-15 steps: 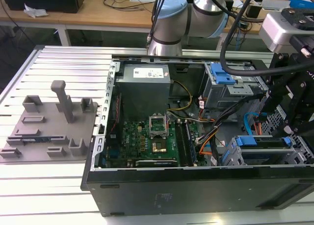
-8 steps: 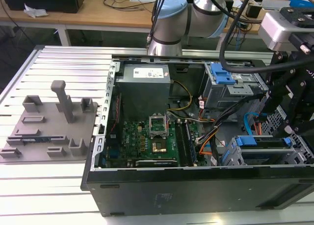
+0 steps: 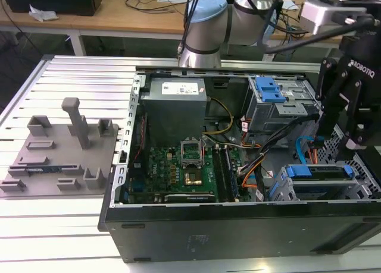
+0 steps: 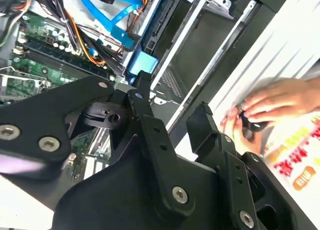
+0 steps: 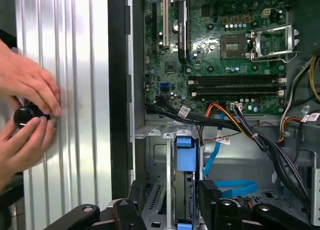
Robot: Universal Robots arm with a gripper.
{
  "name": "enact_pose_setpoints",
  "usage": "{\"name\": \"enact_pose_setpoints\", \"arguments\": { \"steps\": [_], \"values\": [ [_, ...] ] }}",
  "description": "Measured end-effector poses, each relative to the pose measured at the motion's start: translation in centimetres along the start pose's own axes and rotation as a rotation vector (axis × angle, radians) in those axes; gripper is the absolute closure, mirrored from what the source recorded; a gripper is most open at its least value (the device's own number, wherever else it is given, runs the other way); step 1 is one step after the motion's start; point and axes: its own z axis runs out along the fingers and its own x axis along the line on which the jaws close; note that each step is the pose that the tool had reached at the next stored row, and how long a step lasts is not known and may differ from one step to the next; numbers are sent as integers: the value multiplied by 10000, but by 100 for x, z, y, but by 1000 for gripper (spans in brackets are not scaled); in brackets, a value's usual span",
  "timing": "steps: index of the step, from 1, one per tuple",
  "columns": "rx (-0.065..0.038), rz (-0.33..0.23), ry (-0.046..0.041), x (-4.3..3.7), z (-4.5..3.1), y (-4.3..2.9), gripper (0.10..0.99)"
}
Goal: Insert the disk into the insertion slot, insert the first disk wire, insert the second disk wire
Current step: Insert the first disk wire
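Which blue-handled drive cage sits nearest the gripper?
The low cage, just below the gripper; the taller cage stands farther off, toward the exterior view's left.

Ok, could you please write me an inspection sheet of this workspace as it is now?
Surface: ribbed metal table carrying the open computer case.
Job's things: the disk in its blue carrier lies in the insertion slot.
Clutter: grey fixture plate with upright posts, on the table at the exterior view's left.
Grippers: the gripper is open and empty, and hovers over the disk.
Cables: blue flat cable beside the disk, where its end goes cannot be told; black and orange wire bundle runs across the case.
Surroundings: a person's hands hold a black knob on the table beside the case.
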Motion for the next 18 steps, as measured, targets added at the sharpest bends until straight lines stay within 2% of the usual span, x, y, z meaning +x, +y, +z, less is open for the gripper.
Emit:
{"name": "enact_pose_setpoints", "arguments": {
  "steps": [2, 3, 4, 11, 15, 18],
  "values": [
    [4, -7, 322, -84, -16, 1, 525],
    [8, -13, 584, -157, -30, 2, 525],
    [8, -14, 639, -190, -35, 2, 525],
    [-36, 196, 656, -334, -37, 5, 525],
    [-60, 304, 659, -379, -34, 5, 525],
    [-64, 315, 670, -576, -53, 7, 525]
  ]
}}
